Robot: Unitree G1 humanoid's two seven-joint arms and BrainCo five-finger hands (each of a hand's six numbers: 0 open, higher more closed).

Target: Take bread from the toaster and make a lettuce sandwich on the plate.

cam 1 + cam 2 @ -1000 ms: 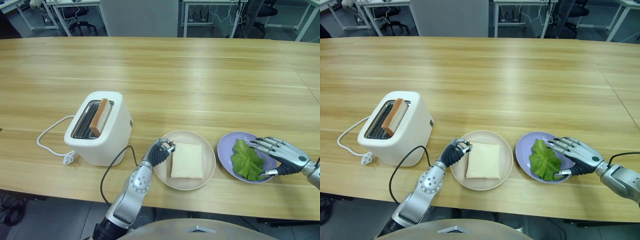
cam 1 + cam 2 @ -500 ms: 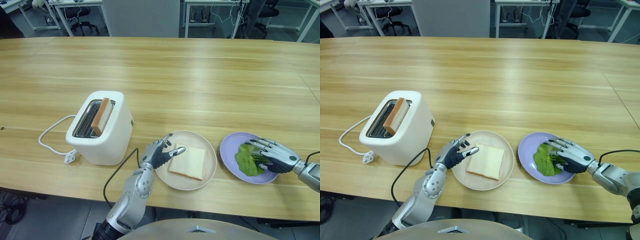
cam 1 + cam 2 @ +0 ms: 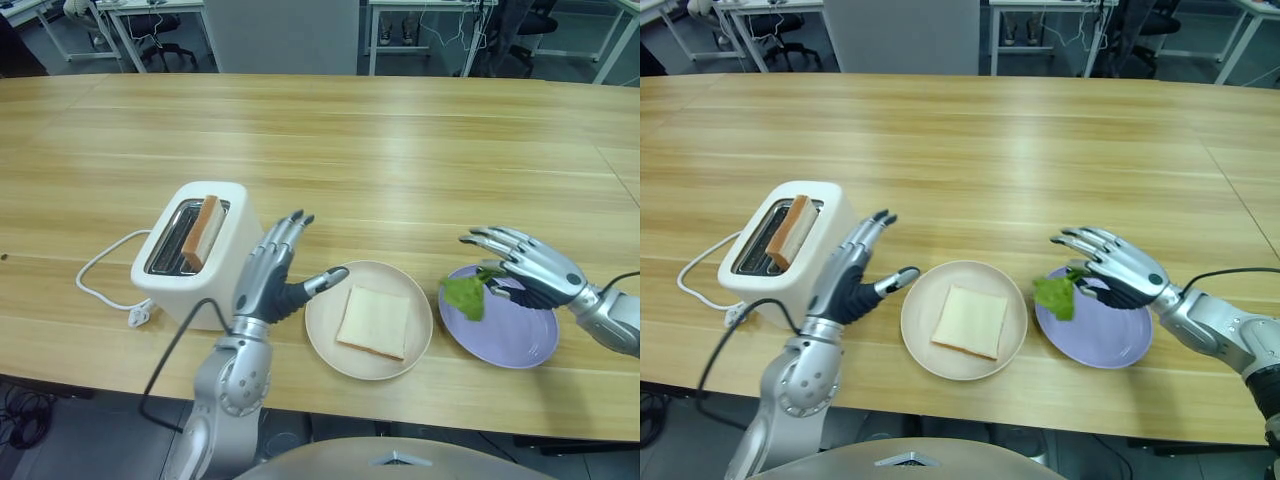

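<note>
The right hand pinches the lettuce leaf, which hangs just above the left rim of the purple plate. The left hand stands wide, fingers spread, holding nothing, between the toaster and the beige plate. One bread slice lies flat on the beige plate; a second slice stands in the toaster slot.

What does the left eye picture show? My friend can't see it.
The right robot hand holds lettuce above a purple plate. The left robot hand is open beside a toaster with one bread slice in it. A second slice lies on a beige plate.
</note>
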